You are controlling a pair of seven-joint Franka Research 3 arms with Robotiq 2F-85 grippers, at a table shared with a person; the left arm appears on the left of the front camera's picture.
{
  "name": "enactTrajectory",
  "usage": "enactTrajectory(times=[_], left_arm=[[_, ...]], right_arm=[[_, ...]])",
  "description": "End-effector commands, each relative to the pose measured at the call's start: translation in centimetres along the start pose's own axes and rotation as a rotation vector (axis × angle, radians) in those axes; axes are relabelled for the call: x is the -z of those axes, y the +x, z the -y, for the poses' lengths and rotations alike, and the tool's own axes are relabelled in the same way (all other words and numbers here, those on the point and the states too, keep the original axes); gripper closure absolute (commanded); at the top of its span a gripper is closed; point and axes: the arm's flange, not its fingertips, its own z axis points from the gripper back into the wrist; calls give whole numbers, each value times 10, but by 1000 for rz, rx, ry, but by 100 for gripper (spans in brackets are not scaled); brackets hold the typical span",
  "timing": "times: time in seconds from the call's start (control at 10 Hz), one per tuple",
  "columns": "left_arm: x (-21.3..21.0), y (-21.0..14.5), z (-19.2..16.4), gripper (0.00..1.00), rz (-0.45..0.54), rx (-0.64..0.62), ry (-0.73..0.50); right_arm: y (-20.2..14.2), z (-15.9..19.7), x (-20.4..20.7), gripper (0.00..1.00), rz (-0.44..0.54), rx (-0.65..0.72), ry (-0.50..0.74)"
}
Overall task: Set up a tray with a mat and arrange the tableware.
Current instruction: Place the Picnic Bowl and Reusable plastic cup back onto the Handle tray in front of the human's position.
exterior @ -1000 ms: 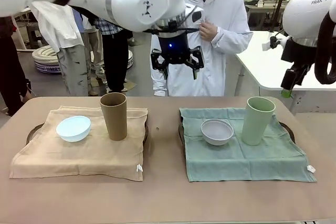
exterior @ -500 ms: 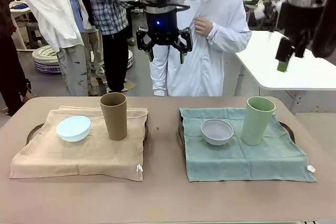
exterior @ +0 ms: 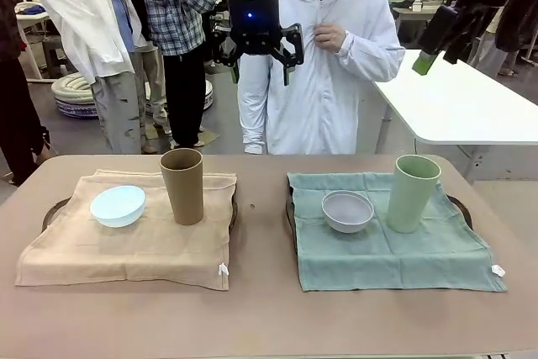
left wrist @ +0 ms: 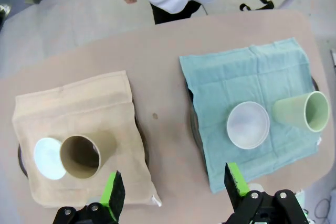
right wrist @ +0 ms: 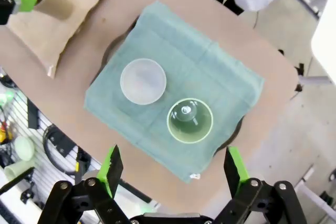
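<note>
a brown counter (exterior: 261,317) is stretching across the lower half of the front view. at lower left, a tan mat (exterior: 126,245) is lying over a dark tray (exterior: 52,208) whose rim is peeking out at the mat's left edge. a pale blue bowl (exterior: 118,205) is sitting on the left part of this mat, and a tan brown cup (exterior: 182,186) is standing upright just to its right, near the mat's far right corner.

at top centre, the left pincer (exterior: 256,60) is hanging high above the counter in front of a person in a white coat (exterior: 336,65), its green-tipped fingers spread wide apart and holding nothing. in the left wrist view the left pincer (left wrist: 173,190) is looking straight down on both mats from well above, jaws wide.

at lower right in the front view, a teal green mat (exterior: 387,241) is covering a second dark tray (exterior: 461,208). a greyish white bowl (exterior: 347,210) is resting on its left part, and a pale green cup (exterior: 413,192) is standing upright just right of the bowl.

at upper right, the right pincer (exterior: 437,44) is hanging high over a white side table (exterior: 462,107), partly cut off by the frame edge. in the right wrist view the right pincer (right wrist: 173,174) is showing its fingers spread wide and empty, well above the green mat, bowl and cup.
</note>
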Motion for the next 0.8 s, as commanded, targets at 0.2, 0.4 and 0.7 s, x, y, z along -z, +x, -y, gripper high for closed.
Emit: enactTrajectory(times=[0.2, 0.4, 0.7], left_arm=[[4, -1, -2, 0, -1, 28, -9], [4, -1, -2, 0, -1, 28, -9], [4, -1, -2, 0, -1, 28, -9]], right_arm=[[2, -12, 4, 0, -50, -35, -32], [2, -12, 4, 0, -50, -35, -32], [2, -12, 4, 0, -50, -35, -32]])
